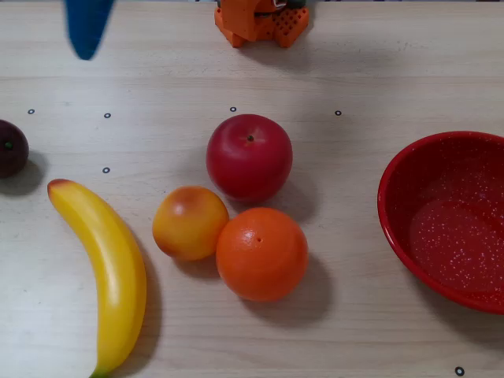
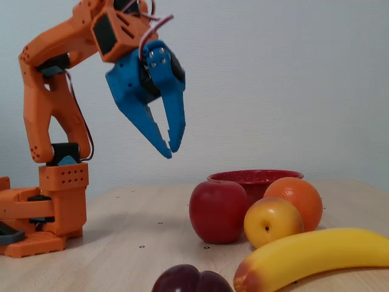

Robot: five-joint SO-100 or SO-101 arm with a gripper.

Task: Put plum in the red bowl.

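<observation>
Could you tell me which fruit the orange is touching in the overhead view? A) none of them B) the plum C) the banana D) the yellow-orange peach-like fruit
D: in the overhead view the orange presses against the yellow-orange fruit on its left, while the banana and the plum lie apart from it, further left.
</observation>
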